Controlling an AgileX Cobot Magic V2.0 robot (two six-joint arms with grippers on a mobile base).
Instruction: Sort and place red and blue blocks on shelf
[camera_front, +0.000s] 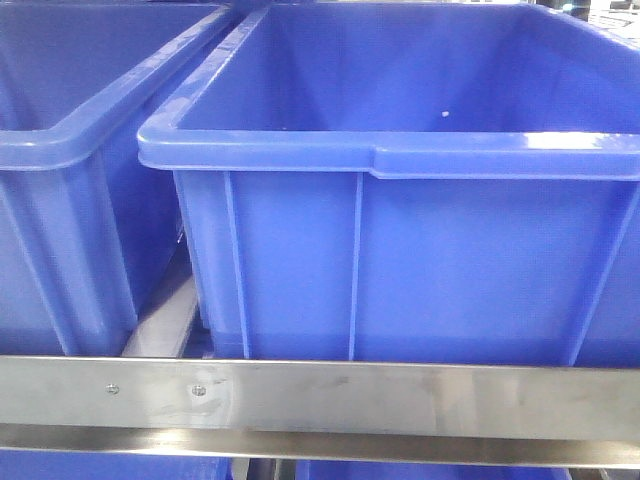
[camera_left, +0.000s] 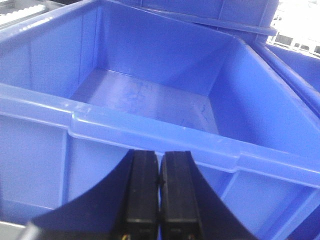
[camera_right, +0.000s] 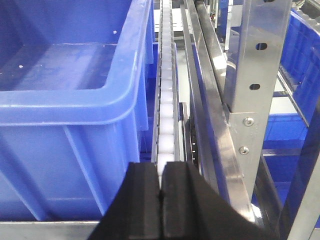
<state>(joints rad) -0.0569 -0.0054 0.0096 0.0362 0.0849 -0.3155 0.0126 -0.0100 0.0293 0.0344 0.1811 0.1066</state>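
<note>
**Facing the bins, no blocks in view**

Hovering nearest, the left gripper (camera_left: 159, 187) and right gripper (camera_right: 161, 200) were pinched closed, empty. Beyond stood the shelf rail (camera_front: 320, 398), blue bins (camera_front: 400, 250) and roller track (camera_right: 166, 100). Neither cube showed; presumably light, rigid, best pinched across flat faces.

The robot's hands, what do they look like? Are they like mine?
Not like yours. The left hand has two flat black fingers with squared blocky pads, widening below into a curved black body. The right hand looks the same: two matte black fingers, no markings or cables visible.
</note>
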